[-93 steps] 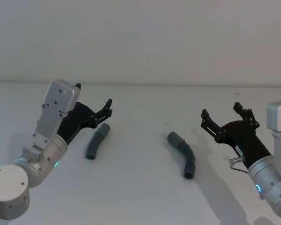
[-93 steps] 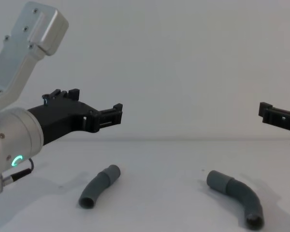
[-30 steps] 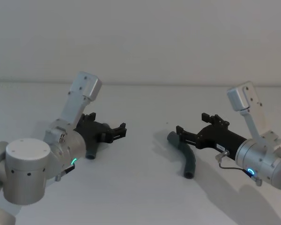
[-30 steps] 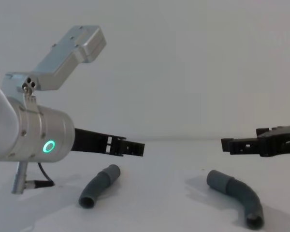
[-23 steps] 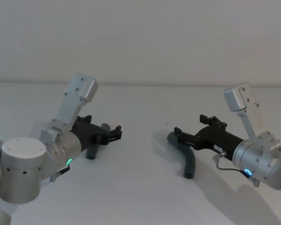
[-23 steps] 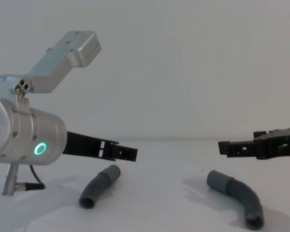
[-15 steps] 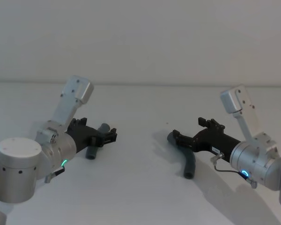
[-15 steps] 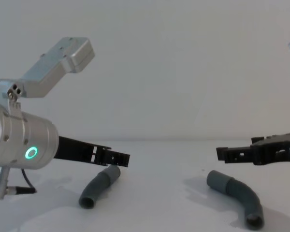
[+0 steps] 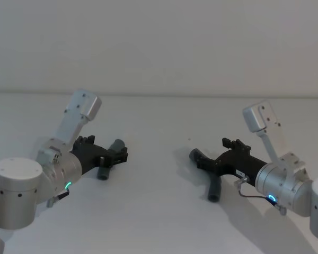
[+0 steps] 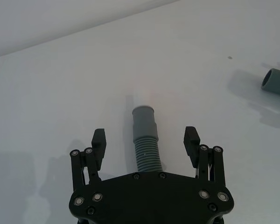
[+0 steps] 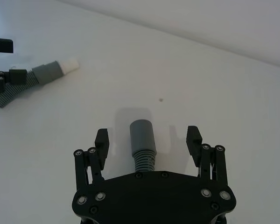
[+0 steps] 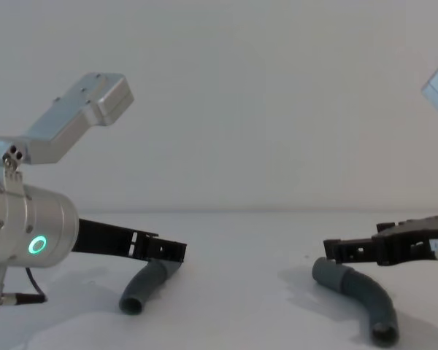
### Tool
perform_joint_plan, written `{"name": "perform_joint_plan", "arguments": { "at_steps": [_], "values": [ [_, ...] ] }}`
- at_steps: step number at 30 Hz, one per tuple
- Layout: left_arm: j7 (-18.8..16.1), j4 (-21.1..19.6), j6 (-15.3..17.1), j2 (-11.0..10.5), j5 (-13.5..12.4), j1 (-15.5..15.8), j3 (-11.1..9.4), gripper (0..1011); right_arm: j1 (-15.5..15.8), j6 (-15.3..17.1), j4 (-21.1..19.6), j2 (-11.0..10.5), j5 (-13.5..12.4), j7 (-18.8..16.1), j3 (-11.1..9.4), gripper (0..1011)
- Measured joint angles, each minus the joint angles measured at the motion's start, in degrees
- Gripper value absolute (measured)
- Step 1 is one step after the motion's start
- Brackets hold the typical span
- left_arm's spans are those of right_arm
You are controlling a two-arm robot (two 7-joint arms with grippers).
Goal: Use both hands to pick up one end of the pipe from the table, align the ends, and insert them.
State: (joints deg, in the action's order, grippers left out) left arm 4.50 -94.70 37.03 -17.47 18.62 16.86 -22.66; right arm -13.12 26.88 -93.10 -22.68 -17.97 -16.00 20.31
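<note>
Both arms dropped and reached in, my left end effector (image 10: pixel 145 139) wide open astride left pipe piece (image 12: pixel 142 286), nothing gripped, my right end effector (image 11: pixel 148 138) wide open astride right pipe piece (image 12: pixel 366 294), both pieces flat on desk (image 9: pixel 159 217), well apart

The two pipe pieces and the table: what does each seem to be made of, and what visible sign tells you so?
The left pipe piece: probably dull grey plastic; smooth collar, ribbed body, no shine. The right pipe piece: likely the same, same ribs. The table: matte white, perhaps laminate; hard to tell. The left gripper and right gripper, both open, straddle them.
</note>
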Motion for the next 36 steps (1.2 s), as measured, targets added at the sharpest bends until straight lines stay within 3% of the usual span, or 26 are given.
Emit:
{"name": "perform_joint_plan", "arguments": {
  "at_steps": [12,36],
  "values": [
    [1.86,2.61,-2.15,0.13,-0.4,0.26,-0.22,1001,0.1,0.25,0.77,0.32,1.09,-0.02,0.41,1004],
    [2.25,4.34,-1.0,1.2,-1.54,0.72,-0.05,1001,0.83,0.03,0.8,0.58,2.46,-0.7,-0.01,1004]
  ]
}}
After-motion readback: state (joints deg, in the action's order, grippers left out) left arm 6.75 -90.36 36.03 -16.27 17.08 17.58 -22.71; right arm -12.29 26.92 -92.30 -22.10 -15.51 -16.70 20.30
